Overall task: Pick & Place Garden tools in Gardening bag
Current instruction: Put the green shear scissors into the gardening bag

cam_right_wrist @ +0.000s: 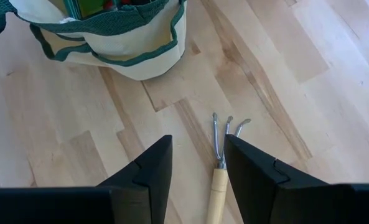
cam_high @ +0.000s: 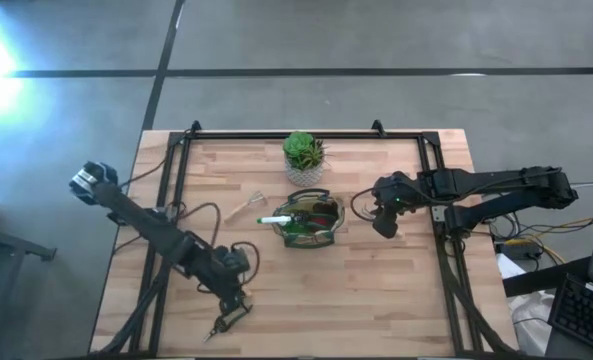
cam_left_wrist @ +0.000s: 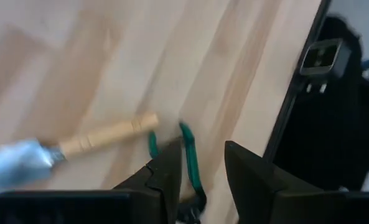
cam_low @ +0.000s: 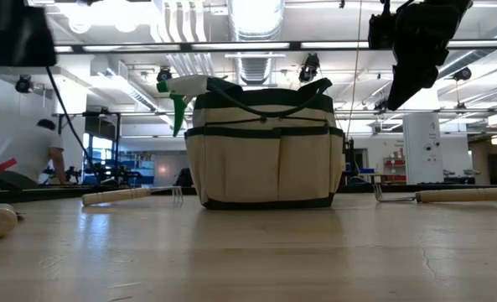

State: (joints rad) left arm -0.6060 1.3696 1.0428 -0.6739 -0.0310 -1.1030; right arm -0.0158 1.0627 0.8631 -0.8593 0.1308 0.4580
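Left tool (cam_left_wrist: 200,180) hangs above the bench's (cam_high: 396,290) near edge, its open fingers over the green loop of a wooden-handled trowel (cam_left_wrist: 53,152) lying flat. Right tool (cam_right_wrist: 196,171) hangs above the bench just right of the gardening bag (cam_high: 309,220), fingers apart and empty, over a wooden-handled rake fork (cam_right_wrist: 221,162) lying on the wood. Bag stands upright mid-bench, green-and-white tool (cam_low: 174,92) poking out.

My arms are dark and jointed, with thin black cables looping beside them. Each end effector, left (cam_left_wrist: 200,177) and right (cam_right_wrist: 196,177), has two matte black, wedge-shaped fingers (cam_right_wrist: 148,173) with stepped inner edges.
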